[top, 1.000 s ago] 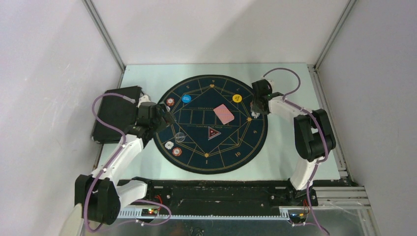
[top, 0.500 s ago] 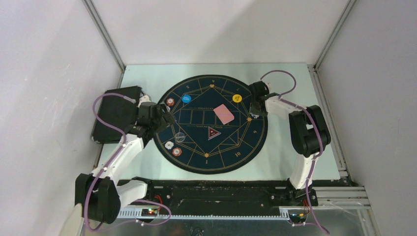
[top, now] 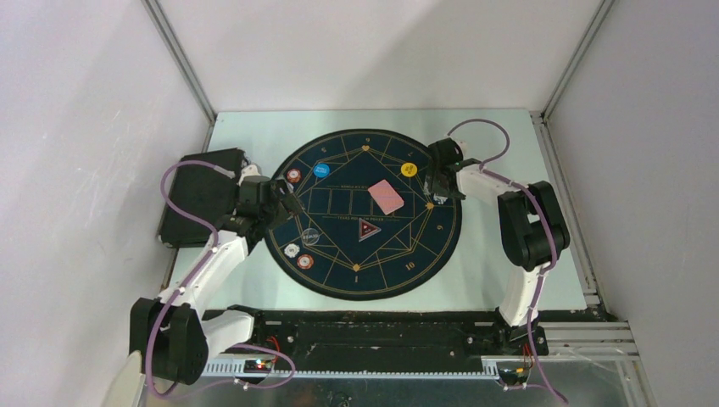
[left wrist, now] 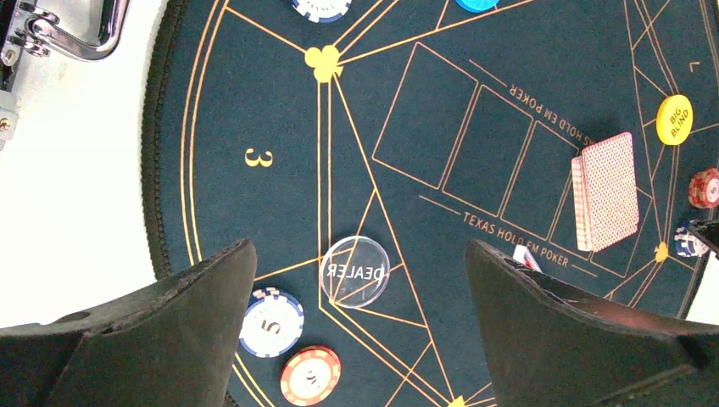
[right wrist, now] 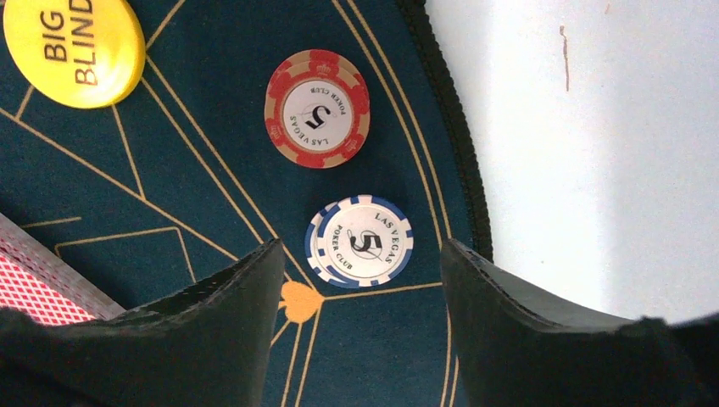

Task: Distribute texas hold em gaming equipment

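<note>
My right gripper [right wrist: 360, 284] is open, low over the right edge of the mat [top: 398, 254]. A small stack of blue-white chips [right wrist: 360, 242] lies free just ahead of its fingertips, with a red-white chip [right wrist: 317, 108] and the yellow Big Blind chip [right wrist: 72, 47] beyond. My left gripper [left wrist: 360, 259] hangs wide open above the clear dealer button [left wrist: 354, 270], next to a blue-white chip [left wrist: 271, 322] and a red-white chip [left wrist: 310, 375]. The pink-backed cards [top: 388, 197] and the red triangular token [top: 367, 230] sit mid-mat. A blue chip [top: 321, 170] lies at the back left.
The black case [top: 199, 195] lies off the mat's left edge, right behind my left arm; its metal handle [left wrist: 76, 38] shows in the left wrist view. Another red-white chip [top: 293, 176] rests near the left gripper. Grey walls close in on three sides.
The right gripper has shifted slightly toward the back left and its jaws have parted, leaving the blue-white chips on the mat. The left arm has not moved.
</note>
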`<state>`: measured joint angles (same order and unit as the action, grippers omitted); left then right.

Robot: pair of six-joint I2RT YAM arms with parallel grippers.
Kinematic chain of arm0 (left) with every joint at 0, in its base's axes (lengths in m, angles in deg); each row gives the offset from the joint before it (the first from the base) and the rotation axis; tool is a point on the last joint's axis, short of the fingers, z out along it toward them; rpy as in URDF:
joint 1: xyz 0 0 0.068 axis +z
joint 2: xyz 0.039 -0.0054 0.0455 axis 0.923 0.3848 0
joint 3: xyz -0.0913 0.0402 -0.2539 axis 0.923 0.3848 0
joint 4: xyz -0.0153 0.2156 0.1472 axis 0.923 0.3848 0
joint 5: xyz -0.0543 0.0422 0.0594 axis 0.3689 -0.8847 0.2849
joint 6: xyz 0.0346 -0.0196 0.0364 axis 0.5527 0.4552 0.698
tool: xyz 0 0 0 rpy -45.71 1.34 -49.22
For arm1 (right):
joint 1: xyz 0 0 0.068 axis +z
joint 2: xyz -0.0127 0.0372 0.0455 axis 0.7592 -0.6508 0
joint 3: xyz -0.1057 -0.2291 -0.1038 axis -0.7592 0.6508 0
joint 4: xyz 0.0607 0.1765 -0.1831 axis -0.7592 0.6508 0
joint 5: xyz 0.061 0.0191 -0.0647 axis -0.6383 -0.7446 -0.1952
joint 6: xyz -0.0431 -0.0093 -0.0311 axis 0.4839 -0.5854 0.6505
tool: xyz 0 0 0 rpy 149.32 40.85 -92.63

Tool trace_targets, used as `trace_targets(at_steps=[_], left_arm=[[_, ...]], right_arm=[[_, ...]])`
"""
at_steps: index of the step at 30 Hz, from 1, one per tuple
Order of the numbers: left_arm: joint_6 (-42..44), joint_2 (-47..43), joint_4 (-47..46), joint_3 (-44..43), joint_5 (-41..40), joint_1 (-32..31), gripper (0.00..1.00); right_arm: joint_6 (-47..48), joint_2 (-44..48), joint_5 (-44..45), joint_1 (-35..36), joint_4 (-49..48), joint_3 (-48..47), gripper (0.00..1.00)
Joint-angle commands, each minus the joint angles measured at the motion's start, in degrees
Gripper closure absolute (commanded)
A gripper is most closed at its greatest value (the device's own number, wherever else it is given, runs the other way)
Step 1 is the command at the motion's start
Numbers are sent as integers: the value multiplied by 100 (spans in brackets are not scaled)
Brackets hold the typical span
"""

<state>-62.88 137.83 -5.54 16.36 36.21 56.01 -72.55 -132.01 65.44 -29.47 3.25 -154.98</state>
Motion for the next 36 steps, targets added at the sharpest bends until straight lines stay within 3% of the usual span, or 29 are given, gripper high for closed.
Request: trace_targets(at_steps=[1,6,11,14,21,26,29,33,36], left_arm=[[21,-47,-177,-134,95,4,0],[56,-114,-124,-207,258,-7,0],[117,-215,13,-261,256,-164,0],[128,-252,173,-264,163,-287,0],[73,-609,309,7,132,-536,0],[-22,-897,425,260,120,-698,0],[-157,-1081,519,440,68,-802,0],[-398,-1306,742,633,-189,-977,0],[-527,-1502,797,737,-236,-1054,0]], right_arm=[[141,281,173,126,-58,-218,26],[433,938,228,299,-65,-213,2],[752,1757,188,620,-168,-148,1],[971,2125,-314,749,-383,77,0],[1259,3356,-1265,879,-2557,1672,0],[1391,3280,-2152,814,-2633,1747,1],[2380,3052,-2171,1038,-2769,1749,0],[3354,2281,-1499,1550,-2872,1408,0],[3564,1517,-1237,1663,-2462,848,1]])
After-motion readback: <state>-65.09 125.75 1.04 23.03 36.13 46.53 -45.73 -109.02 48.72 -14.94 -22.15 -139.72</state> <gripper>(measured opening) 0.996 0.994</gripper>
